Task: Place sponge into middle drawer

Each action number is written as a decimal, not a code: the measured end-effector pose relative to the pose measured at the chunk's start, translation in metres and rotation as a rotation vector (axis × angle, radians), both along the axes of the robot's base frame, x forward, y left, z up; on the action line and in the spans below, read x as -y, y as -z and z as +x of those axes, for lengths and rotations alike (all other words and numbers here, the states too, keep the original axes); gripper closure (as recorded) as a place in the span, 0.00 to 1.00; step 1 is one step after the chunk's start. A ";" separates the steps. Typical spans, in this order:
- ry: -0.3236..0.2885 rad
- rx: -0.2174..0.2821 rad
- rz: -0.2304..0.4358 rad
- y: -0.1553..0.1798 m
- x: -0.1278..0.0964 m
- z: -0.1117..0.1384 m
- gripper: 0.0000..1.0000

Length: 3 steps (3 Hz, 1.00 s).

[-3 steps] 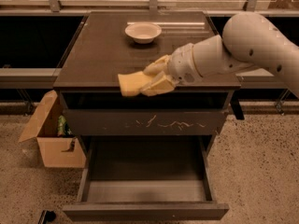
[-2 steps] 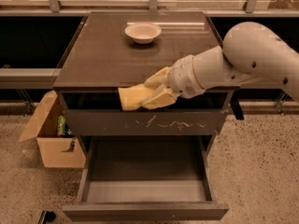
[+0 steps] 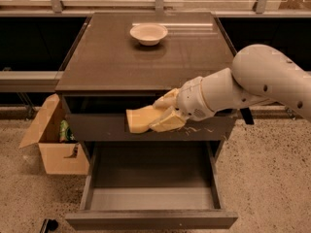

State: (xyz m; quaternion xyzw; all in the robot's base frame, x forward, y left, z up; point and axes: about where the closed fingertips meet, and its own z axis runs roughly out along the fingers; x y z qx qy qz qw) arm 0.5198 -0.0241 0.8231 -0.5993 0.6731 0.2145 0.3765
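My gripper (image 3: 156,115) is shut on the yellow sponge (image 3: 139,120) and holds it in front of the scratched drawer front (image 3: 97,127), just below the table top. The sponge sticks out to the left of the pale yellow fingers (image 3: 167,121). Below it the middle drawer (image 3: 150,200) is pulled wide open, its plain front panel at the bottom and its lighter grey floor bare. The sponge hangs above the drawer's back part.
A pale bowl (image 3: 148,33) stands at the back of the dark table top (image 3: 112,62). An open cardboard box (image 3: 53,140) with items inside sits on the speckled floor left of the cabinet. My white arm (image 3: 262,81) reaches in from the right.
My gripper has moved down and slightly forward with the sponge, from the table top's front edge to in front of the scratched drawer front.
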 end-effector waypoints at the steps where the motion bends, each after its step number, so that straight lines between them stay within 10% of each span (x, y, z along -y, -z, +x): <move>1: 0.020 -0.078 0.006 0.048 0.018 -0.015 1.00; 3: 0.066 -0.225 -0.086 0.163 0.044 -0.047 1.00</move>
